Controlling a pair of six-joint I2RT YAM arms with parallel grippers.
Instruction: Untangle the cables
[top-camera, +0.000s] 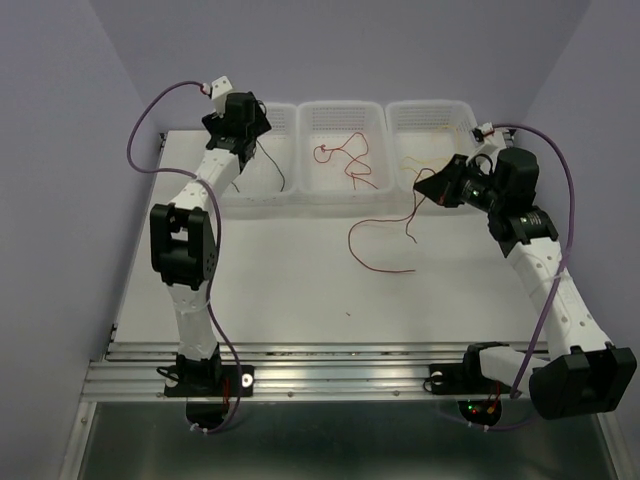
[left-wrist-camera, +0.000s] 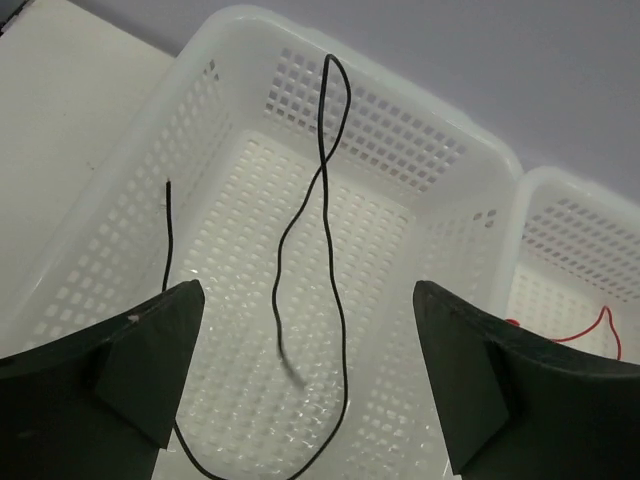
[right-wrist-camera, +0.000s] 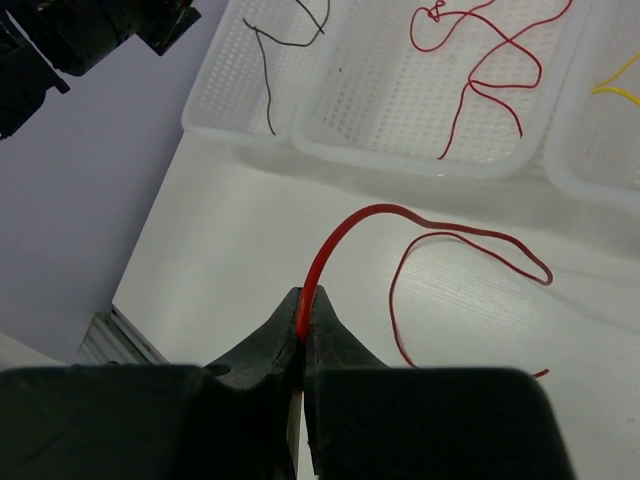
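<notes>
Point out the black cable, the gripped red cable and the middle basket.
black cable (left-wrist-camera: 322, 175), left wrist view, where its strands cross.
gripped red cable (right-wrist-camera: 325, 250), right wrist view, arc just above the jaws.
middle basket (top-camera: 340, 118), top external view, far wall.

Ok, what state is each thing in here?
left gripper: open, above the left basket, holding nothing.
right gripper: shut on the loose red cable.
loose red cable: mostly lying on the table, one end pinched.
black cable: in the left basket.
second red cable: in the middle basket.
yellow cable: in the right basket.
</notes>
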